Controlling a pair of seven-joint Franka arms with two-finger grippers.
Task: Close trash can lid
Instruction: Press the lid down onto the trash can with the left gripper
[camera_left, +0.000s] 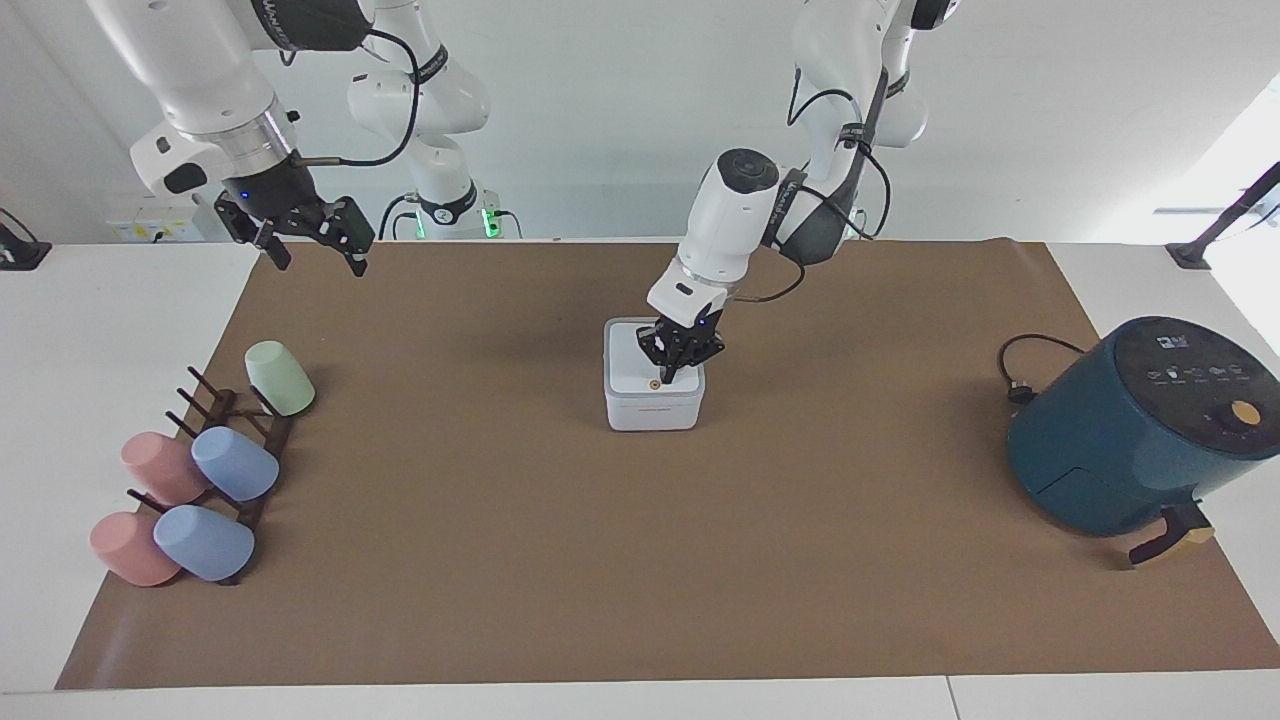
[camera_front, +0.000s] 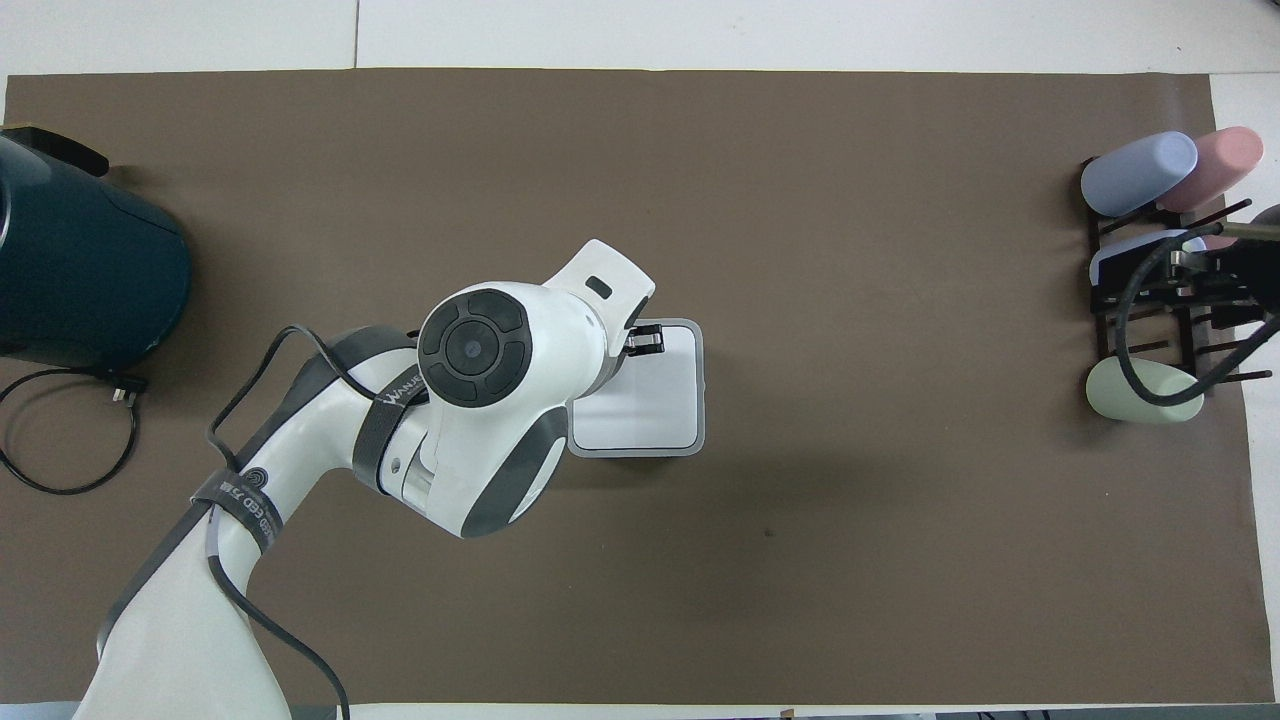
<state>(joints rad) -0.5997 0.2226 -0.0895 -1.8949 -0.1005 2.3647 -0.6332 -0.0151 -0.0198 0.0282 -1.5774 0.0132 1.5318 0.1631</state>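
Observation:
The small white trash can (camera_left: 652, 407) stands in the middle of the brown mat; it also shows in the overhead view (camera_front: 650, 400). Its flat white lid (camera_left: 632, 368) lies down flat on the can, with the orange-ringed dot (camera_left: 654, 382) showing on top. My left gripper (camera_left: 666, 376) is shut, its tips down on the lid right beside the dot, at the edge of the lid away from the arms' bases, near its middle. In the overhead view the left gripper (camera_front: 645, 341) is mostly covered by its own wrist. My right gripper (camera_left: 315, 256) is open and waits high above the mat's corner near its base.
A dark teal air fryer (camera_left: 1140, 425) with its cord (camera_left: 1020, 370) stands at the left arm's end of the table. A dark rack (camera_left: 235, 440) with several pastel cups (camera_left: 235, 463) lies at the right arm's end.

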